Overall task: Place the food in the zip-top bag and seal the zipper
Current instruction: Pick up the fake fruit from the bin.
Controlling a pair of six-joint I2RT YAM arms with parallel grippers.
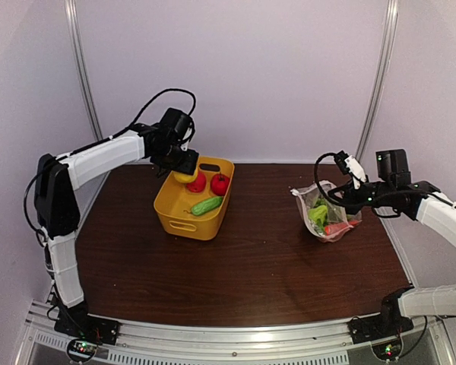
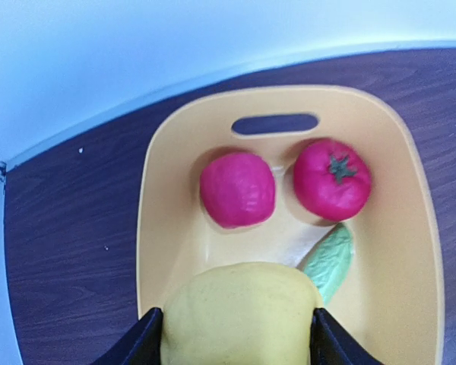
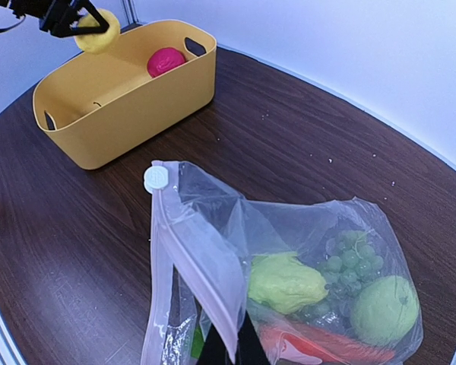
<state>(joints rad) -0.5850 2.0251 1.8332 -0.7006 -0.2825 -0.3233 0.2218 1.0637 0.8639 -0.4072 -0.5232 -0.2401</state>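
Dark tabletop [image 1: 251, 258] below outstretched left arm [image 1: 106, 156], its tool [image 2: 238, 346] tight around yellow fruit [image 2: 239, 304].

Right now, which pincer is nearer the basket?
Left. The left pincer holds a yellow fruit just over the basket; the right pincer is across the table, gripping the bag.

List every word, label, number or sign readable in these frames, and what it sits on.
No readable text anywhere.
The yellow basket, the zip-top bag and the food show no lettering.
The white round tab at the bag's corner is too small to tell whether it bears a mark.
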